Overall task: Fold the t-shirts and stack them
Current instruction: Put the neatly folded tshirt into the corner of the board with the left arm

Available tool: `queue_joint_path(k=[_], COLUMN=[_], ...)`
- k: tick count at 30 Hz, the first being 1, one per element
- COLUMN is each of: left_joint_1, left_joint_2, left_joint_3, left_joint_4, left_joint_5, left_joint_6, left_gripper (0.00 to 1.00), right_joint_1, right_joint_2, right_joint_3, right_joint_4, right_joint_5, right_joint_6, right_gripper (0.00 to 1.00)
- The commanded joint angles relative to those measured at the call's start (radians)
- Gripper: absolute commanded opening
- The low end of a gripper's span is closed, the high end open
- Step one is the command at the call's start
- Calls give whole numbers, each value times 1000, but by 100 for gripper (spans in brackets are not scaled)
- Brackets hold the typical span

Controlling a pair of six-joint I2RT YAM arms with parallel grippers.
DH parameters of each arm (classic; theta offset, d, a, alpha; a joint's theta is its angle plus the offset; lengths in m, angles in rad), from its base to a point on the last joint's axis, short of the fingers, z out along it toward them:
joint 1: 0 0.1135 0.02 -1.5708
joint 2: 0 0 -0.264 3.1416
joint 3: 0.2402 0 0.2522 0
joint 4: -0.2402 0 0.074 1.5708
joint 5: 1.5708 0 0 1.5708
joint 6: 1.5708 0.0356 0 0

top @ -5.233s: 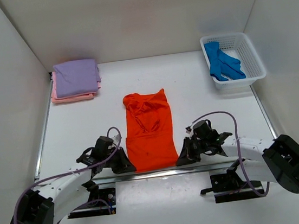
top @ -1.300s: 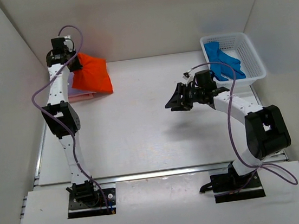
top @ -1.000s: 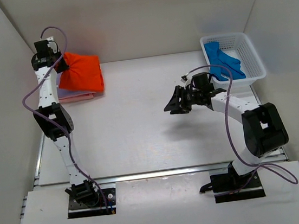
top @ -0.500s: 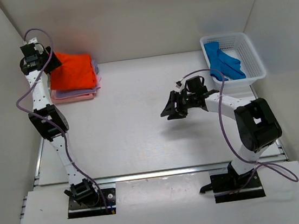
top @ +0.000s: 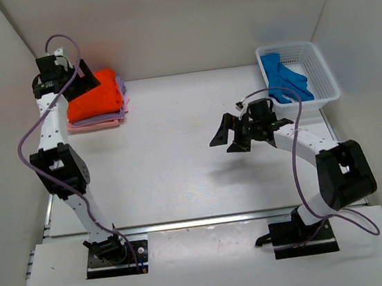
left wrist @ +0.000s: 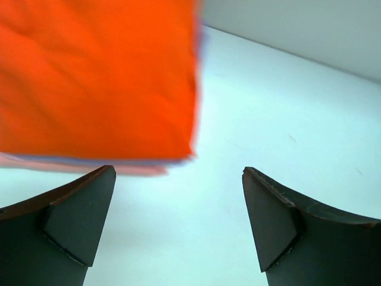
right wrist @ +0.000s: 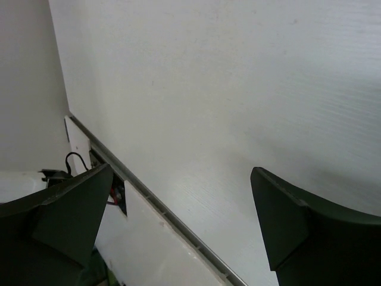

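Note:
The bright orange-red t-shirt [top: 98, 95] lies folded on top of the lavender t-shirt [top: 104, 117] and the pink t-shirt [top: 95, 125] at the back left of the table. My left gripper [top: 80, 80] hangs open above the stack, holding nothing. In the left wrist view the orange t-shirt [left wrist: 95, 77] fills the upper left, beyond my open left gripper [left wrist: 177, 173]. A blue t-shirt [top: 285, 82] sits crumpled in the white basket [top: 327, 84]. My right gripper [top: 228, 135] is open and empty above the table's right-centre, as the right wrist view shows [right wrist: 181, 170].
The white basket stands at the back right against the side wall. White walls close the table on three sides. A metal rail [top: 207, 220] runs along the front edge, also in the right wrist view [right wrist: 161, 208], with both arm bases in front of it.
My left gripper opened and let the orange t-shirt drop onto the lavender and pink stack. My right gripper opened wider and stayed over the right-centre of the table.

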Motion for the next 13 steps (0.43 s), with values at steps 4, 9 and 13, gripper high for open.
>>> queue_joint_path(k=[4,9,13], left_joint_1=[-201,-338,-352], left_joint_2=[-296,-543,-775], left_joint_3=[-273,-769,-1038], left_joint_4=[-158,-81,-1], left_joint_5=[120,129,114], left_joint_6=[92,132,127], left_gripper=[98,99,99], right_joint_1=[-74,-136,-119], right_joint_2=[-138,-300,-348], right_joint_3=[-18,-116,-166], right_joint_4=[-132,-186,-215], right_joint_5=[42,59,88], right_joint_6=[-139,-167,-195], right_gripper=[99,99,99])
